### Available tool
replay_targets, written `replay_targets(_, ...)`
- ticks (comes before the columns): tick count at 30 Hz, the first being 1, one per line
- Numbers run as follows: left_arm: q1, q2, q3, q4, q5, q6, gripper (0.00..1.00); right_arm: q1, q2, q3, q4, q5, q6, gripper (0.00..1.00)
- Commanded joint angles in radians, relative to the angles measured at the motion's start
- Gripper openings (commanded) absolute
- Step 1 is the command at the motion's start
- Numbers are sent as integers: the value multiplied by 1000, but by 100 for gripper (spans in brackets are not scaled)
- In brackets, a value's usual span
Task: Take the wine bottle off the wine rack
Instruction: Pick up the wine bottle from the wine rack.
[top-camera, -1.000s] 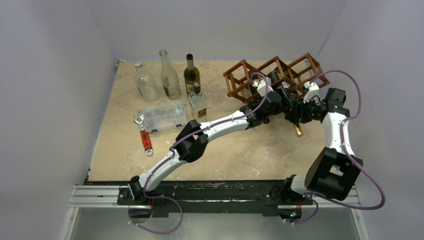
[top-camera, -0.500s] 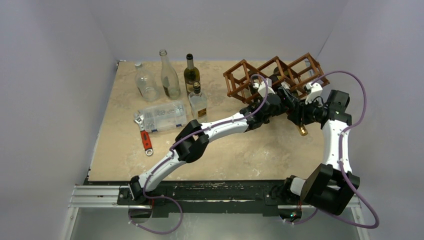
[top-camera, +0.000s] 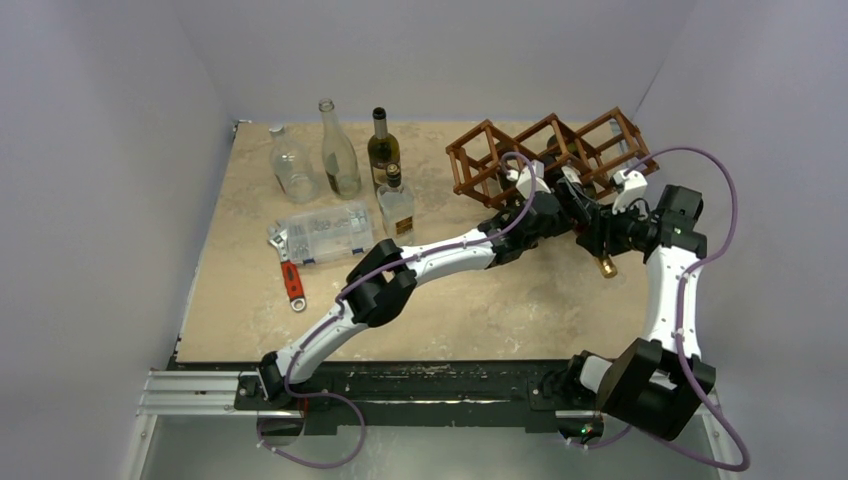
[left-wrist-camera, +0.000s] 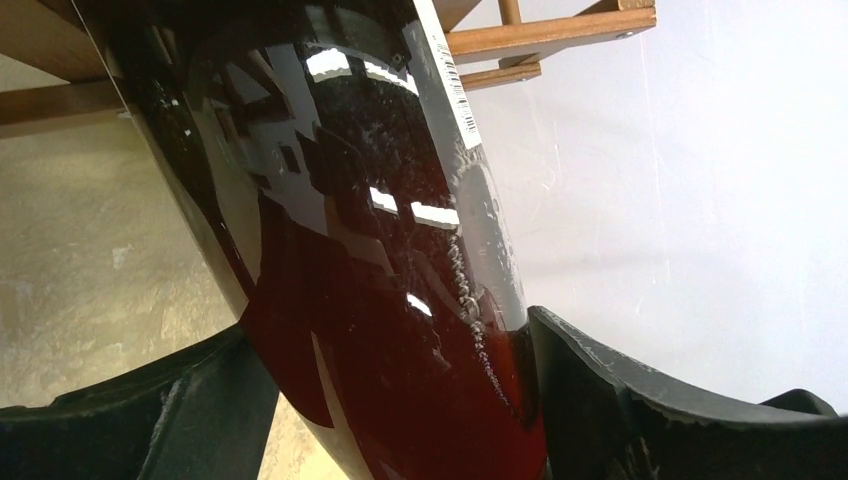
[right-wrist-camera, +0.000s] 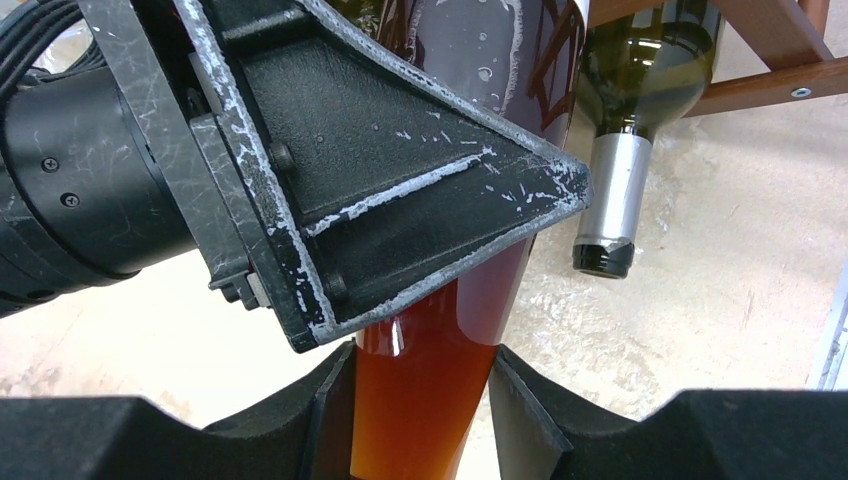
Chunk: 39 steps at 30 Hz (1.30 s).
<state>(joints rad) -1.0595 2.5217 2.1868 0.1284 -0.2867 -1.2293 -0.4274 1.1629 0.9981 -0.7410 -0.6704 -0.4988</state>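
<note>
The reddish-brown wine rack (top-camera: 500, 160) stands tilted at the back right, and its slats (left-wrist-camera: 540, 40) show behind the glass. A dark amber wine bottle (left-wrist-camera: 380, 250) points out of it, neck toward me, gold cap (top-camera: 605, 267) lowest. My left gripper (top-camera: 558, 205) straddles the bottle's wide body with its jaws far apart, and both fingers (left-wrist-camera: 620, 400) lie against the glass. My right gripper (right-wrist-camera: 420, 420) is shut on the amber neck (right-wrist-camera: 425, 400), just below the left gripper's finger (right-wrist-camera: 420, 200). The rack end of the bottle is hidden by both grippers.
A green bottle with a silver capsule (right-wrist-camera: 620, 190) still lies in the rack (right-wrist-camera: 760, 90). At the back left stand two clear bottles (top-camera: 338, 150), a dark bottle (top-camera: 383, 150) and a small one (top-camera: 397, 205). A clear plastic box (top-camera: 322, 235) and a red-handled wrench (top-camera: 290, 275) lie nearby. The right wall is close.
The right gripper has drawn the bottle's neck right and toward me, out from the rack. The left gripper's jaws have widened and it has shifted slightly toward the rack.
</note>
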Motion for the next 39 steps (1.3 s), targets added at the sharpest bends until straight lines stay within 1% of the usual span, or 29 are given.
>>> replay_targets(1,27,-73,-23,99,-27,47,84,-3,-77,23,-90,-158,-43,0)
replay_targets(10,28,-136,-132,147,-37,39,84,-7,-105,9,-150,-144,-110,0)
replay_targets(13,28,-143,-142,149,-31,31,84,-9,-132,4,-165,-136,-113,0)
replay_targets(19,29,-154,-149,162,-24,30,84,-9,-172,28,-160,-120,-70,0)
replay_targets(30,30,-203,-224,196,-18,-9,84,-9,-172,100,-256,-100,-114,0)
replay_targets(39,29,-228,-246,208,-11,-19,84,-9,-201,130,-322,-88,-125,0)
